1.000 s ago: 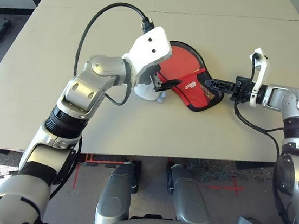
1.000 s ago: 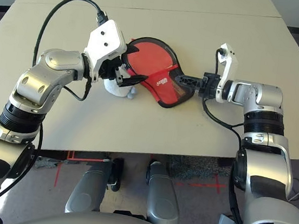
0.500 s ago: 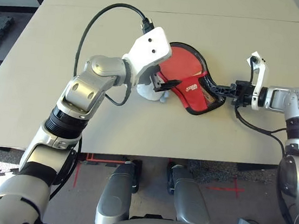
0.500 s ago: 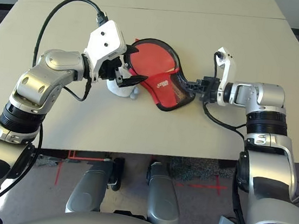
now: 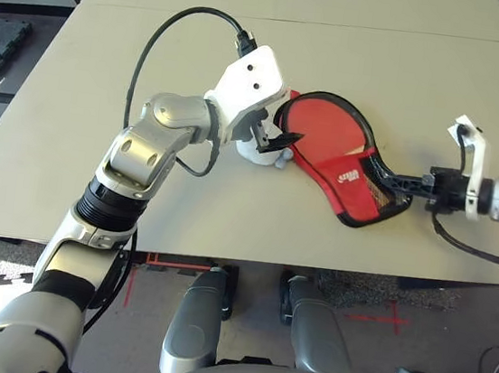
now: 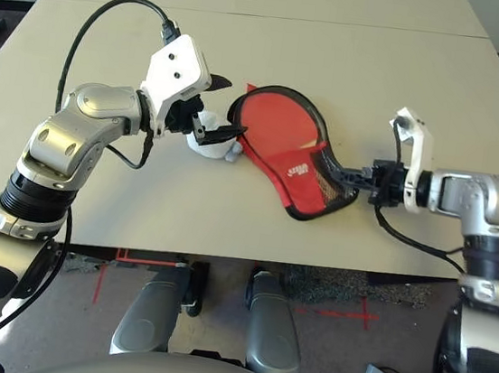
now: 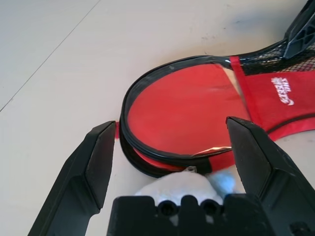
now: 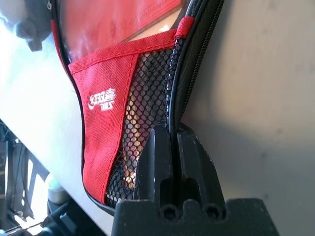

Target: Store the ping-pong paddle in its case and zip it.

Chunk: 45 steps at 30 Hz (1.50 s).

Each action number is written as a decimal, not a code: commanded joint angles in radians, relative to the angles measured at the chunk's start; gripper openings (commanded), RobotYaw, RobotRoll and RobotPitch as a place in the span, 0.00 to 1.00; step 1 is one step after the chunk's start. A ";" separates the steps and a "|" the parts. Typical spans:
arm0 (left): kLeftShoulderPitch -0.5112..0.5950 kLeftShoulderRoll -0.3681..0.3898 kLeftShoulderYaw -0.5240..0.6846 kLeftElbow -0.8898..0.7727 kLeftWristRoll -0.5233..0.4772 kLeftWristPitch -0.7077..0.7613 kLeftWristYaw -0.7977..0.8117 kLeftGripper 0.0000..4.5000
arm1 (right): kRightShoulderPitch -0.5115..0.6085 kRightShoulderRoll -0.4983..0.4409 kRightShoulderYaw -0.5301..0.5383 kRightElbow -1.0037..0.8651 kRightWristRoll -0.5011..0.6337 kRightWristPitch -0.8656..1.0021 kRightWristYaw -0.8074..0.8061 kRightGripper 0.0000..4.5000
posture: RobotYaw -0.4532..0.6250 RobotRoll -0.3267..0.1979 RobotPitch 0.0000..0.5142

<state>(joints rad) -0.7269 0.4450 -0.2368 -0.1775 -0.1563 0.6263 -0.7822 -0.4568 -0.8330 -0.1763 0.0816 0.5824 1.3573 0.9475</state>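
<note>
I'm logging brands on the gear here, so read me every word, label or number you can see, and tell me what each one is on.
White logo on the red band of the case, beside the mesh panel: stylised lettering with a smaller line beneath, too blurred to read for certain.
No other readable text, numbers or signs on the table or the arms.

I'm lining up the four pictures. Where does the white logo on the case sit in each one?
Left eye: white logo, right of centre.
Right eye, near centre.
Left wrist, far right.
Right wrist, left of centre.
Shared landmark: black mesh panel beside it.
</note>
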 commanded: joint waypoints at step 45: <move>0.025 0.125 0.071 -0.001 -0.027 0.014 -0.045 1.00 | -0.293 -0.052 0.263 0.476 -0.323 -1.035 0.396 1.00 | 0.46 0.62 0.48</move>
<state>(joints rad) -0.7205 0.5563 -0.1802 -0.1513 -0.1652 0.6210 -0.8114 -0.7369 -0.8927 0.0668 0.5064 0.2930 0.3681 1.3218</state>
